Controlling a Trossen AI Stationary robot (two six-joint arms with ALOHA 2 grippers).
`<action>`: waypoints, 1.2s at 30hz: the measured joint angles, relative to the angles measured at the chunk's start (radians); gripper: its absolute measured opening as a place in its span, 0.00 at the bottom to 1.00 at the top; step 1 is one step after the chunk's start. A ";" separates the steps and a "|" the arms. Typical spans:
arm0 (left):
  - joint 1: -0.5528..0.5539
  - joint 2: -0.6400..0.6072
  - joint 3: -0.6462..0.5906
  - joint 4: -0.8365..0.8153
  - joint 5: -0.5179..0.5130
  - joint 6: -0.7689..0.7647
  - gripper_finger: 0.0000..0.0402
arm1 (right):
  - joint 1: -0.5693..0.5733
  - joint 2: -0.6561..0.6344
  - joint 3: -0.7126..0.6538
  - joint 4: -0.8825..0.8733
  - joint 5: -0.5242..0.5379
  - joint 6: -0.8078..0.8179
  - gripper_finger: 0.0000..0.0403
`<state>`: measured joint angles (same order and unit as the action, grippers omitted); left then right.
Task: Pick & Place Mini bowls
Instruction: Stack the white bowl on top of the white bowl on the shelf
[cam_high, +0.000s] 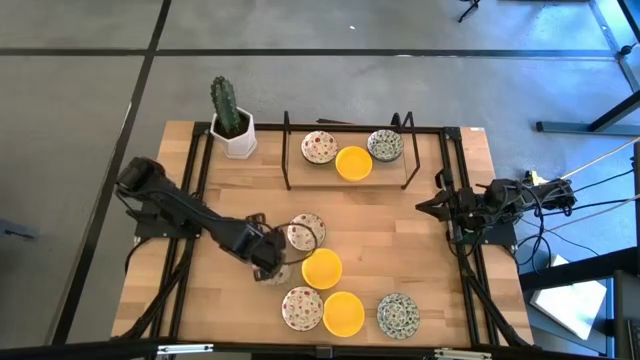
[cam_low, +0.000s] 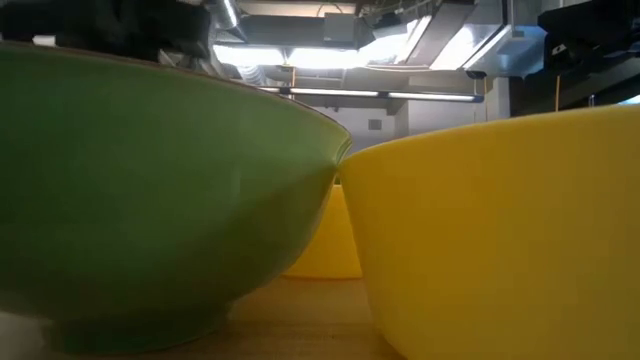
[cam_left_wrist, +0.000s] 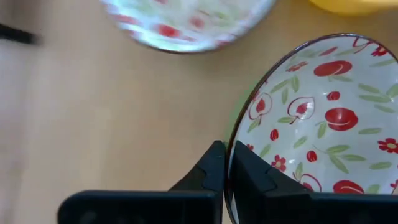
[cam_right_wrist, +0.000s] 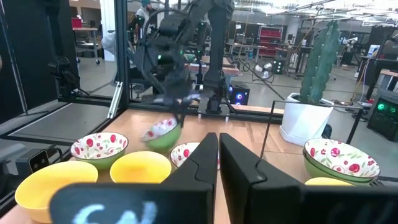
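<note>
My left gripper (cam_high: 285, 247) is shut on a white mini bowl with red floral specks (cam_high: 305, 232) above the middle of the table; in the right wrist view that bowl (cam_right_wrist: 163, 134) hangs tilted in the air. Another red-specked bowl (cam_left_wrist: 186, 25) lies on the wood below it. A yellow bowl (cam_high: 322, 268) sits beside them. A red-specked bowl (cam_high: 301, 307), a yellow bowl (cam_high: 343, 312) and a grey-green one (cam_high: 398, 314) stand along the near edge. My right gripper (cam_right_wrist: 217, 165) waits shut at the table's right edge. My left gripper pinches the red-specked bowl by its rim (cam_left_wrist: 231, 134), one finger (cam_left_wrist: 255, 177) inside the bowl and the other outside. The bowl is lifted clear of the table and tilted, hanging below the fingers with its green underside showing.
A black frame at the far edge holds a red-specked bowl (cam_high: 319, 147), a yellow one (cam_high: 353, 162) and a grey-green one (cam_high: 385, 146). A white cactus pot (cam_high: 232, 125) stands at the far left corner. Bare wood lies between the frame and the middle bowls.
</note>
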<state>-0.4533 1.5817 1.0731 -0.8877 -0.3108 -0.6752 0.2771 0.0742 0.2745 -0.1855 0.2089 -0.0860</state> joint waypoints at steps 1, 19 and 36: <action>-0.007 -0.028 0.004 -0.021 -0.033 -0.008 0.02 | 0.000 0.000 0.000 0.000 0.000 0.000 0.05; 0.012 -0.321 0.013 -0.016 -0.487 0.075 0.01 | 0.000 0.000 0.000 0.001 0.000 -0.001 0.05; 0.526 -0.253 0.394 0.338 -0.092 0.715 0.01 | 0.000 0.000 0.000 0.008 0.000 -0.021 0.05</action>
<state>0.0728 1.3291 1.4674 -0.5497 -0.4029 0.0401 0.2771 0.0742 0.2745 -0.1772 0.2089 -0.1069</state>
